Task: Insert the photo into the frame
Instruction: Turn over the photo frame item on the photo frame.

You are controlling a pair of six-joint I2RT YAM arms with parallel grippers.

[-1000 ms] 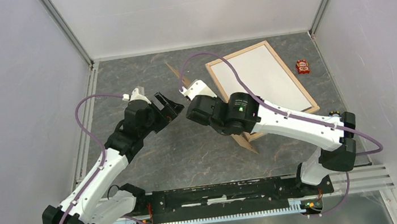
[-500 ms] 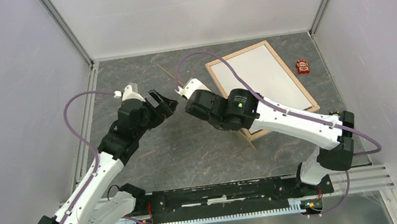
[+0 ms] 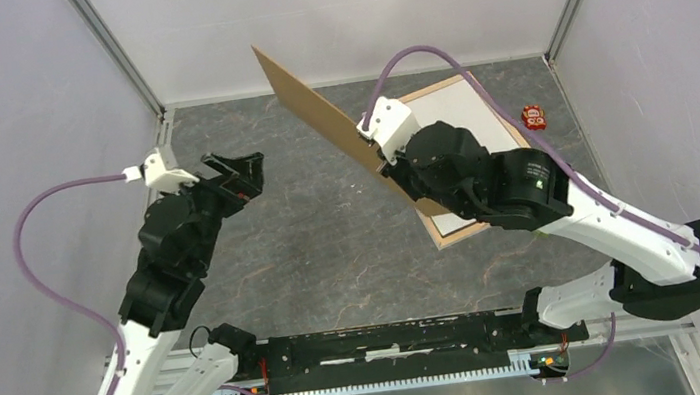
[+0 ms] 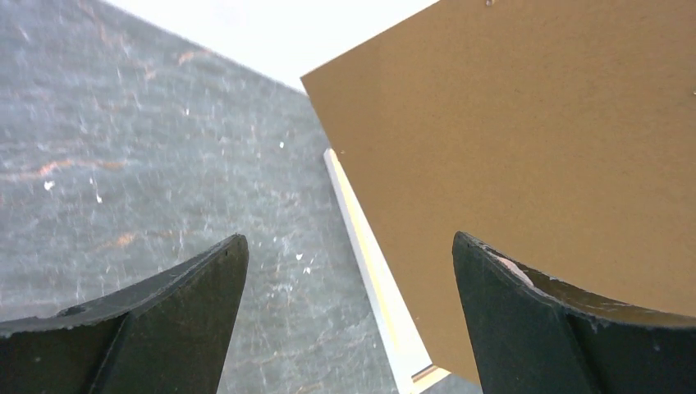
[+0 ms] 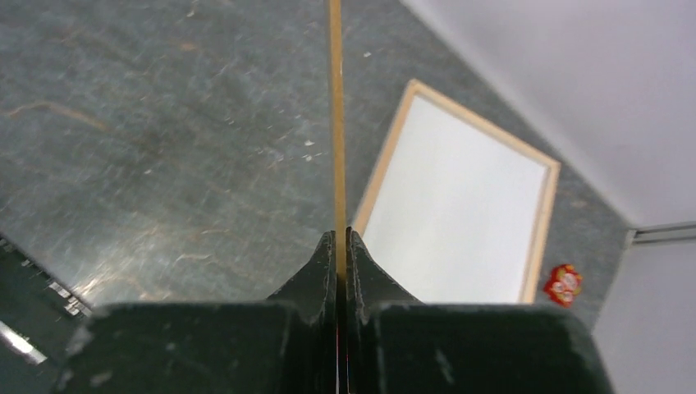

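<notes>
The frame (image 3: 520, 139) of pale wood lies flat at the back right, and a white sheet (image 3: 479, 131) fills its inside. No picture side shows, so I cannot tell whether that sheet is the photo. My right gripper (image 5: 341, 234) is shut on the thin brown backing board (image 3: 320, 105), held on edge in the air over the frame's left rail. The right wrist view shows the board edge-on (image 5: 335, 123) with the frame (image 5: 543, 230) lying beyond it. My left gripper (image 3: 237, 171) hangs open and empty left of the board (image 4: 533, 148), apart from it.
A small red object (image 3: 534, 117) lies on the grey table beyond the frame's right rail, near the right wall. White walls close in the back and both sides. The arms' base rail (image 3: 394, 338) runs along the near edge.
My right gripper has shut on the backing board and lifted it higher in the air. My left arm has drawn back to the left, still open.
</notes>
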